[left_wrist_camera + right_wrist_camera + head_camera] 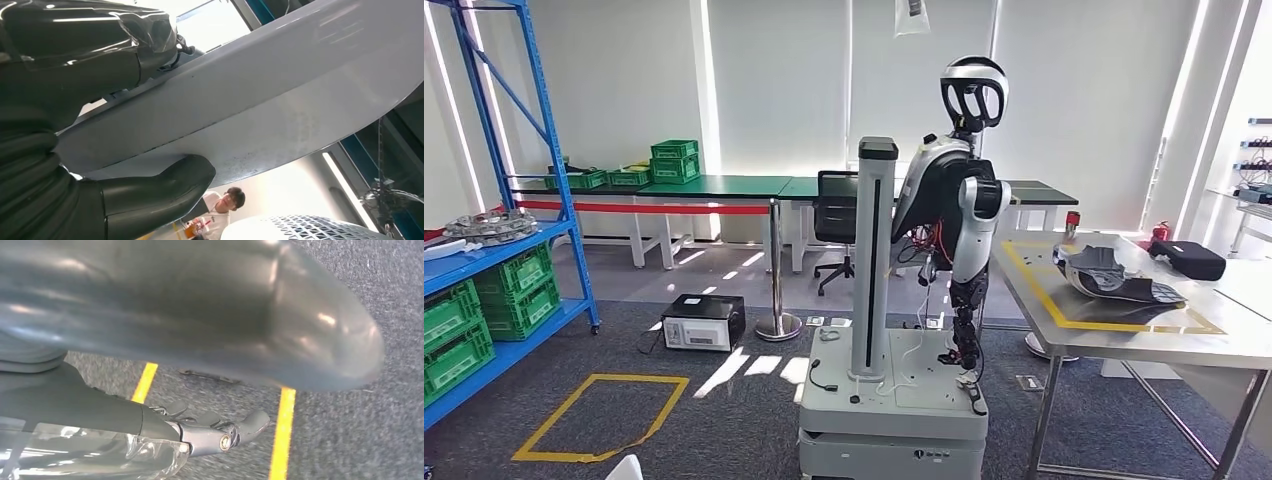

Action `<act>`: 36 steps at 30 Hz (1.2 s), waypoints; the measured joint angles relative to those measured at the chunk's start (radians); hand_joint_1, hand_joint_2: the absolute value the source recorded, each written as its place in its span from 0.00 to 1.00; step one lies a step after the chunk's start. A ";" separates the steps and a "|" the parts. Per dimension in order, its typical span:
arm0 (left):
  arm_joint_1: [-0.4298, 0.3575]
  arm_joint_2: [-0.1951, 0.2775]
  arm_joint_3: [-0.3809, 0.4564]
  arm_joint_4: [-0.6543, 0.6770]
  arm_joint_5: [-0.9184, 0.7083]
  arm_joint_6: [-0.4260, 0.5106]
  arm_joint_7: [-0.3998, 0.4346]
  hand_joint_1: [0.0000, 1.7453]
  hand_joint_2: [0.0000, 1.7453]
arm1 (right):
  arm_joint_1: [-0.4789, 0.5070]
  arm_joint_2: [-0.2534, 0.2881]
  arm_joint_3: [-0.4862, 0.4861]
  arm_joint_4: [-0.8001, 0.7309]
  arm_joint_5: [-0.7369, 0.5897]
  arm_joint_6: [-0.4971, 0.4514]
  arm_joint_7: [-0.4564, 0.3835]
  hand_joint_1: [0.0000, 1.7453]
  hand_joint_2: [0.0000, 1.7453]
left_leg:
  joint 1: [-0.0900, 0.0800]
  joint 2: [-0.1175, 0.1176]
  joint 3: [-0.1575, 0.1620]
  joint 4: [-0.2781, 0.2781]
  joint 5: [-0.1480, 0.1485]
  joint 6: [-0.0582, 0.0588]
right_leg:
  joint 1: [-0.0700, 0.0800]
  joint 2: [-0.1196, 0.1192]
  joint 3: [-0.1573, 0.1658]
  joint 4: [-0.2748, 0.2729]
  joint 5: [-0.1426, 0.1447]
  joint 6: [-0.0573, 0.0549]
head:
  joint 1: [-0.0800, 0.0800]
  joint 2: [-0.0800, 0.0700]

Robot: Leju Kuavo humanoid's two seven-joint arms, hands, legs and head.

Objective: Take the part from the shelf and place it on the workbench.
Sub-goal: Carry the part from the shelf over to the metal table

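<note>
The pale panel [280, 100] is pinched at its edge between the fingers [75, 45] and thumb of the left hand [45, 180], well apart from the desk [1224, 345]. A slip or tilt could be caused by that one-sided grip. The right hand [200, 425] is spread, with nothing grasped.

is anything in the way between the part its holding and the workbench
Probably yes. The left hand grips the pale part, and another humanoid on a wheeled stand stands mid-floor just left of the workbench. It would likely have to go round it.
</note>
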State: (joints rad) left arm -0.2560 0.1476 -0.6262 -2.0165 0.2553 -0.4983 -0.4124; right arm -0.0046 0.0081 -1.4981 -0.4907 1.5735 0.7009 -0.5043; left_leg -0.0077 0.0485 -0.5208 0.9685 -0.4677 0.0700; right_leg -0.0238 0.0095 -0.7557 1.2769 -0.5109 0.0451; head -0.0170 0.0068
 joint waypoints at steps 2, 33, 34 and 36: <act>0.000 -0.001 0.000 0.000 0.000 0.001 0.000 1.00 1.00 | 0.003 -0.001 0.001 0.000 0.000 -0.003 0.000 0.00 0.00 | 0.000 0.025 -0.001 0.003 -0.002 -0.004 | -0.004 -0.021 0.073 -0.109 0.034 0.017 | 0.002 0.000; 0.016 -0.002 0.020 -0.005 0.004 -0.011 -0.018 1.00 1.00 | 0.008 -0.014 0.010 0.014 -0.003 -0.031 0.022 0.00 0.00 | -0.001 -0.020 -0.010 0.010 0.008 -0.007 | -0.001 -0.026 0.112 -0.154 0.037 0.017 | 0.009 0.000; 0.016 -0.002 0.021 -0.005 0.004 -0.011 -0.018 1.00 1.00 | 0.006 -0.014 0.010 0.014 -0.004 -0.030 0.026 0.00 0.00 | -0.003 -0.012 -0.011 0.014 0.005 -0.011 | 0.001 -0.042 0.153 -0.224 0.056 0.017 | 0.009 0.000; 0.015 -0.002 0.023 -0.005 0.004 -0.011 -0.018 1.00 1.00 | 0.002 -0.013 0.009 0.013 -0.005 -0.026 0.036 0.00 0.00 | -0.008 0.004 -0.013 0.021 0.000 -0.022 | 0.005 -0.057 0.191 -0.295 0.074 0.002 | 0.009 0.000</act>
State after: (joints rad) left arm -0.2406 0.1455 -0.6035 -2.0218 0.2588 -0.5094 -0.4305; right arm -0.0023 -0.0052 -1.4887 -0.4772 1.5682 0.6752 -0.4687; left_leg -0.0161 0.0527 -0.5336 0.9891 -0.4679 0.0484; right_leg -0.0183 -0.0476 -0.5648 0.9819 -0.4370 0.0473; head -0.0080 0.0065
